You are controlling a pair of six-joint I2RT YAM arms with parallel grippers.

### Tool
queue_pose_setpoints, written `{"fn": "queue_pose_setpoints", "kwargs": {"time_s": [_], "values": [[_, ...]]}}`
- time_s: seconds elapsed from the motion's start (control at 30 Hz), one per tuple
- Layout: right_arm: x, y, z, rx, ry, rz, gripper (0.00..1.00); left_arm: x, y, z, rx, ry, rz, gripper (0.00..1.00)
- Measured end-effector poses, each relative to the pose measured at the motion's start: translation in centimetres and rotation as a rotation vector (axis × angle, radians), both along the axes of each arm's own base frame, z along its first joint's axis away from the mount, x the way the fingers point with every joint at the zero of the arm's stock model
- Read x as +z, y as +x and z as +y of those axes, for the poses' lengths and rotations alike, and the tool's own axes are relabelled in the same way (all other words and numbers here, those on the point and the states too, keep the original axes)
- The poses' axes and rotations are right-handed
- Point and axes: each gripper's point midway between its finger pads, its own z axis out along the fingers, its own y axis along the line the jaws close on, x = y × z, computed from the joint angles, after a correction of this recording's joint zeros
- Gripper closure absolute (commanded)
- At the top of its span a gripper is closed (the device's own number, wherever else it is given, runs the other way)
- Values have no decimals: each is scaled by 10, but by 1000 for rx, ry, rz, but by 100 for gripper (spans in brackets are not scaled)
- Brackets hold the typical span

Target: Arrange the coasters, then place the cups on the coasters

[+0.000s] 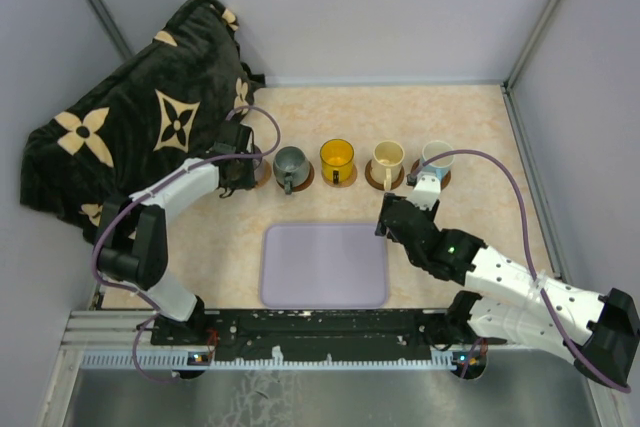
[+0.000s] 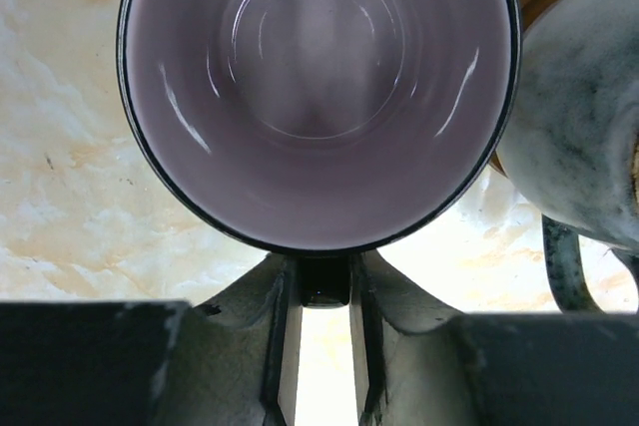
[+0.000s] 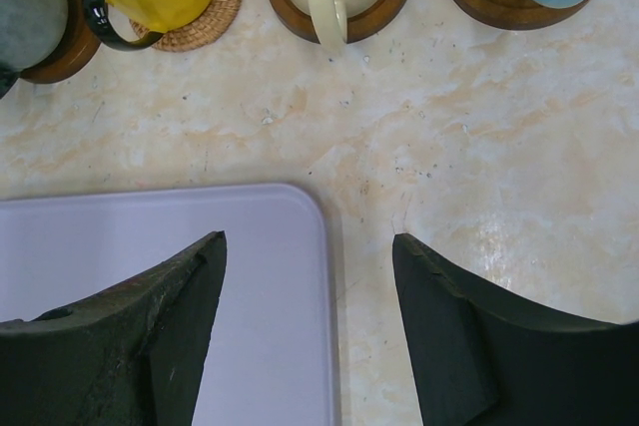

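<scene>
Five cups stand in a row across the table's far half. The purple cup [image 2: 319, 97] fills the left wrist view, and its dark handle [image 2: 324, 281] sits between the fingers of my left gripper [image 2: 324, 346], which is opening to let go of it. Beside it, the grey-green cup [image 1: 290, 162], yellow cup [image 1: 337, 156], cream cup [image 1: 388, 157] and light blue cup [image 1: 436, 155] each rest on a brown coaster [image 3: 384, 7]. The yellow cup's coaster [image 3: 205, 22] is woven. The purple cup's coaster is hidden. My right gripper [image 3: 310, 246] hangs open and empty over the tray's corner.
A lavender tray [image 1: 325, 265] lies flat in the near middle of the table. A black blanket with tan flower shapes [image 1: 130, 117] is heaped at the back left, just behind the left arm. Grey walls enclose the table on three sides.
</scene>
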Motion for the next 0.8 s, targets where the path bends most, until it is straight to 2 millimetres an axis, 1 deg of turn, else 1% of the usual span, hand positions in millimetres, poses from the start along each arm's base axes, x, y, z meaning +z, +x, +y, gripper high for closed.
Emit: {"fn": "queue_pose_setpoints", "kwargs": {"time_s": [0.1, 0.17, 0.8], "values": [[0, 0, 0, 0, 1, 0, 32, 1, 1, 0, 3, -3, -6, 58], [0, 0, 0, 1, 2, 1, 32, 1, 3, -1, 5, -5, -12, 55], [-1, -1, 1, 2, 8, 6, 32, 3, 4, 4, 33, 10, -23, 54]]}}
